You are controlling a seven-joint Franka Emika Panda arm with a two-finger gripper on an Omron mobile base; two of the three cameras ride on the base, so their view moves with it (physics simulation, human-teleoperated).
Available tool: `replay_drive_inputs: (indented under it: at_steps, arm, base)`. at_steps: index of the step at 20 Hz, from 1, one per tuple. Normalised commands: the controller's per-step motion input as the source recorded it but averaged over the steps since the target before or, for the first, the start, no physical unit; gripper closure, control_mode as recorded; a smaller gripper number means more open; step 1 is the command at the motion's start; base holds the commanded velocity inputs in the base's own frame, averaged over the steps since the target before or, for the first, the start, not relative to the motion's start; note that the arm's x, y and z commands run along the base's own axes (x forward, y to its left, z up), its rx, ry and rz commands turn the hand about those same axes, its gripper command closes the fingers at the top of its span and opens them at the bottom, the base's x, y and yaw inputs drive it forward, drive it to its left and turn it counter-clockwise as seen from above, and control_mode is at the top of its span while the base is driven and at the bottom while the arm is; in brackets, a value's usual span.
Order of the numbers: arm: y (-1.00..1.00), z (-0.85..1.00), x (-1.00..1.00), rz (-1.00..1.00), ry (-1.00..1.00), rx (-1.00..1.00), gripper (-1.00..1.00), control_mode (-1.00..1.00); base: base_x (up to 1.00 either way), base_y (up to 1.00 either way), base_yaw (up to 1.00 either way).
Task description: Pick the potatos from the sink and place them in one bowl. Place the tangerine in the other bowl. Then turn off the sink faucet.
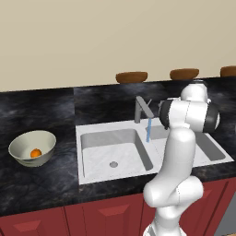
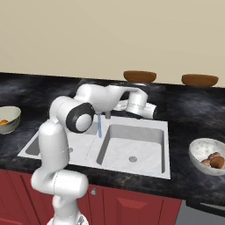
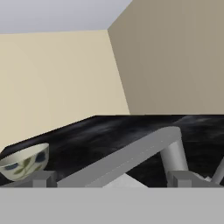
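The two-finger gripper [image 3: 112, 178], fingers spread, is short of the grey metal faucet [image 3: 131, 157]; it should push the thin lever squarely to stop the water.

Glossy white arm [image 1: 177, 152], dark joints

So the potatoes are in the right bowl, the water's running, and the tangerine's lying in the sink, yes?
Not quite. The tangerine lies in the pale bowl on the counter left of the sink, as the left base view shows. The rest holds.
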Motion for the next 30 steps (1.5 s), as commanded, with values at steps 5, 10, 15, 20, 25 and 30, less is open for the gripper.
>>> replay_drive_inputs:
  at_steps: [5,10,15,20,25,30]
  arm:
    - [0.00,-0.13,0.34,0.03,0.01,0.03,-1.00,-1.00]
    - [0.00,-0.15,0.30,0.04,0.01,0.04,-1.00,-1.00]
    - [0.00,-0.08,0.25,0.03,0.01,0.05,-1.00,-1.00]
    - [0.00,-0.03,0.12,0.00,0.00,0.05,-1.00,-1.00]
    - [0.05,0.00,0.00,-0.01,-0.01,0.05,-1.00,-1.00]
    - [0.22,0.00,0.00,-0.03,-0.02,0.05,-1.00,-1.00]
  base:
    - [0.00,0.00,0.00]
    - [0.00,0.00,0.00]
    - [0.00,0.00,0.00]
    - [0.00,0.00,0.00]
    - [0.00,0.00,0.00]
    - [0.00,0.00,0.00]
